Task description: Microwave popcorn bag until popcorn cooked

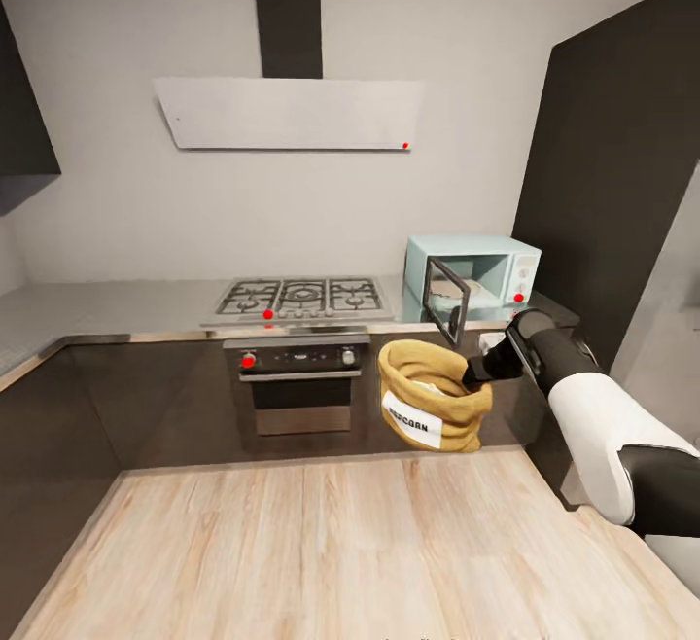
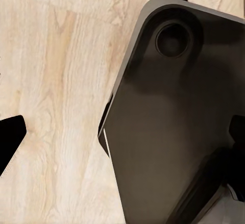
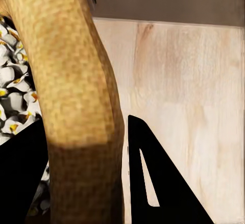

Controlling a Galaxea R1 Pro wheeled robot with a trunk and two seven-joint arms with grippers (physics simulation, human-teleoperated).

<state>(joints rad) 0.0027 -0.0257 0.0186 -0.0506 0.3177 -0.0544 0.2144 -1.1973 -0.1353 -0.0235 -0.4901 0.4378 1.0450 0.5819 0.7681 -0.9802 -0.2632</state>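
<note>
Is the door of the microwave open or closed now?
Open: the microwave door swings outward, leaving the cavity visible.

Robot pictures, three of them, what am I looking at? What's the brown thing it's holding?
It's a pretend robot in a computer-made kitchen. The big picture comes from a camera on its head. The white and black right arm ends in the right gripper, pinching the rim of the popcorn bag, held up in the air above the wooden floor. On the countertop stands the microwave with its door swung open, beside the gas hob. The other two pictures come from cameras near each gripper. One peeks into the bag at the popcorn.
</note>
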